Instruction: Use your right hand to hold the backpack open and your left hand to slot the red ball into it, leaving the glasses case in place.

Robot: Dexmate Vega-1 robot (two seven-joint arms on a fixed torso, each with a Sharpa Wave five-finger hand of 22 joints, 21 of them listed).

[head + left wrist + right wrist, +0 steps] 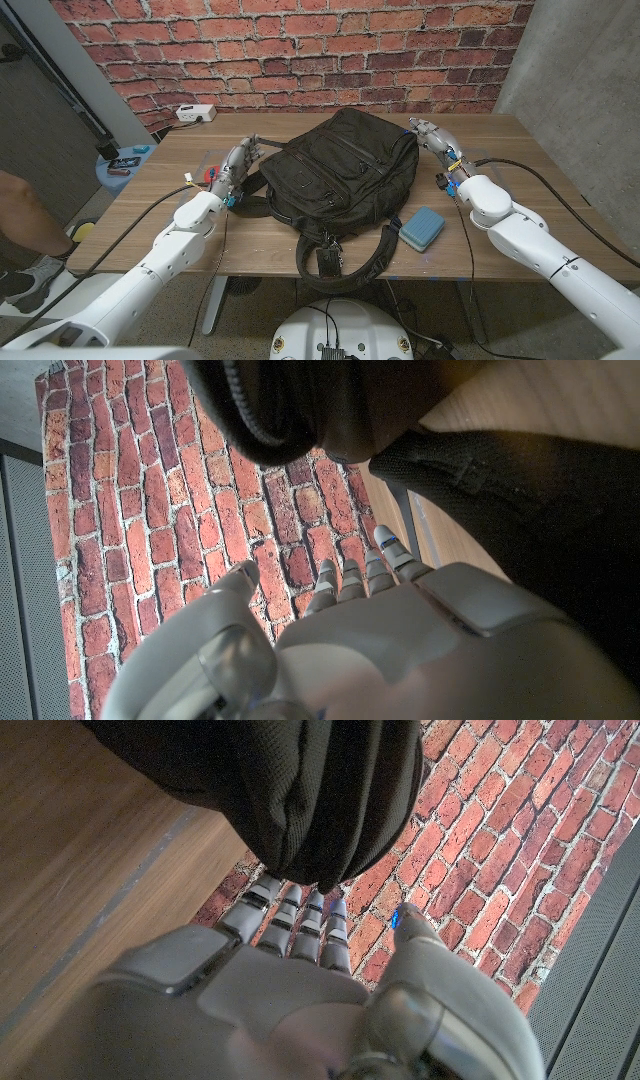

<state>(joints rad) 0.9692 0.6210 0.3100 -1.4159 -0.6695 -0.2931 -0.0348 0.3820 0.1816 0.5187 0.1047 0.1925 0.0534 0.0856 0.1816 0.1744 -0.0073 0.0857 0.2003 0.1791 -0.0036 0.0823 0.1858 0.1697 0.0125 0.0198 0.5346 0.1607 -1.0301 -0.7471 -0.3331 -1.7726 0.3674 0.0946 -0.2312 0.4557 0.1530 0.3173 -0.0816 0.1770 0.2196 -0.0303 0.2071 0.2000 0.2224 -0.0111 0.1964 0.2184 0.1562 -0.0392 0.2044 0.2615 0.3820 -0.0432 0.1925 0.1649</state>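
Flanking a black backpack (342, 170) on the wooden tabletop (500, 215), the robot's two hands reach along its opposite sides. The left hand (234, 168) stands just beside the bag's left edge, its fingers (345, 582) extended side by side with the thumb set apart; the left wrist view shows nothing held between them, with the dark fabric close alongside the hand and brick wall (300, 45) beyond the fingertips. The right hand (432, 134) lies at the bag's far right corner, its fingers (300, 915) straight and close together; in the right wrist view their tips reach the edge of the black fabric, though whether they press on it or merely sit next to it cannot be told. The backpack lies flat in the middle of the tabletop, its straps trailing toward the near edge. A blue glasses case (422, 228) rests on the tabletop near the bag's lower right, between the straps and the right arm, untouched by either hand. A white power strip (196, 113) sits at the far left corner.
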